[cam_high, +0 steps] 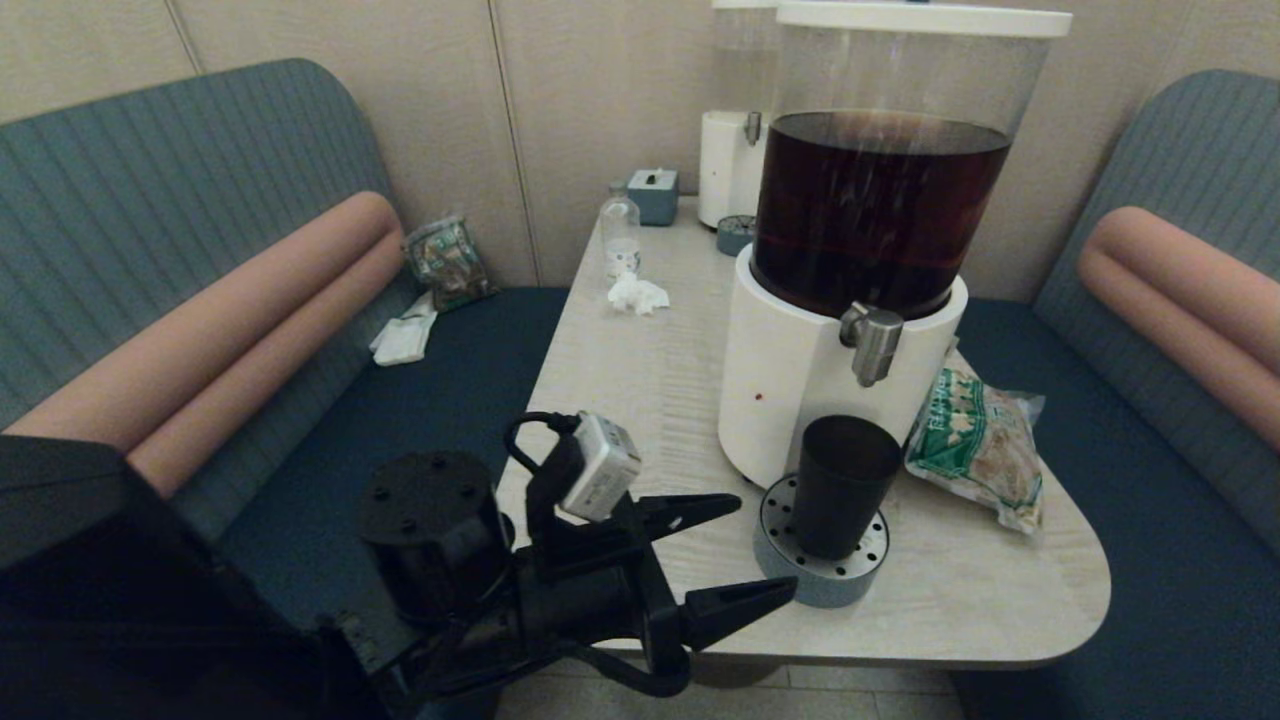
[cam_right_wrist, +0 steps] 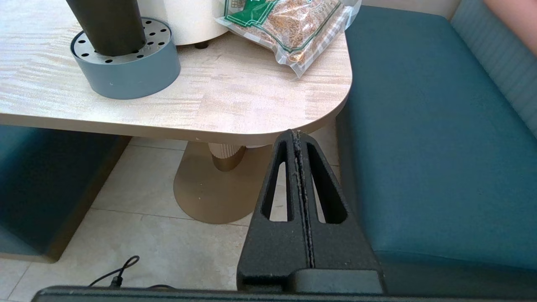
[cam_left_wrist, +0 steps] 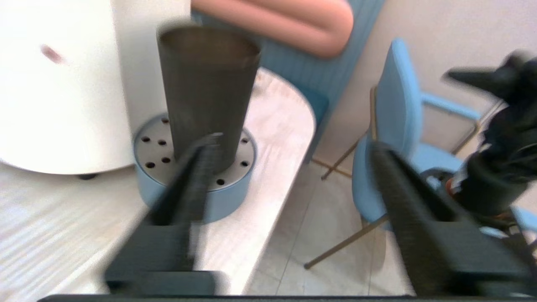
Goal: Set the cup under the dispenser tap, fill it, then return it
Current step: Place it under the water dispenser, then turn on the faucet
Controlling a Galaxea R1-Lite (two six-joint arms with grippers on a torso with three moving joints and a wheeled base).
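The cup stands upright on the round perforated drip tray, which sits near the front edge of the surface, touching the foot of the big dispenser; the tap hangs directly above the cup's mouth with a clear gap between them. The left hand hovers at the front edge of the surface, just beside the tray, its fingers spread wide and holding nothing. The head view does not show the right hand at all; the right wrist view shows the right hand low, beyond the front right corner of the surface and above the floor, its fingers pressed together and empty. That view also shows the tray's grey wall and the cup's lower body, but not the tap. The left wrist view shows the cup whole, with one finger in front of the tray and the other out past the surface's edge. The snack bag lies against the dispenser near the right edge. Only the head view shows the small bottle and crumpled tissue toward the far left edge, and the smaller dispenser at the back.
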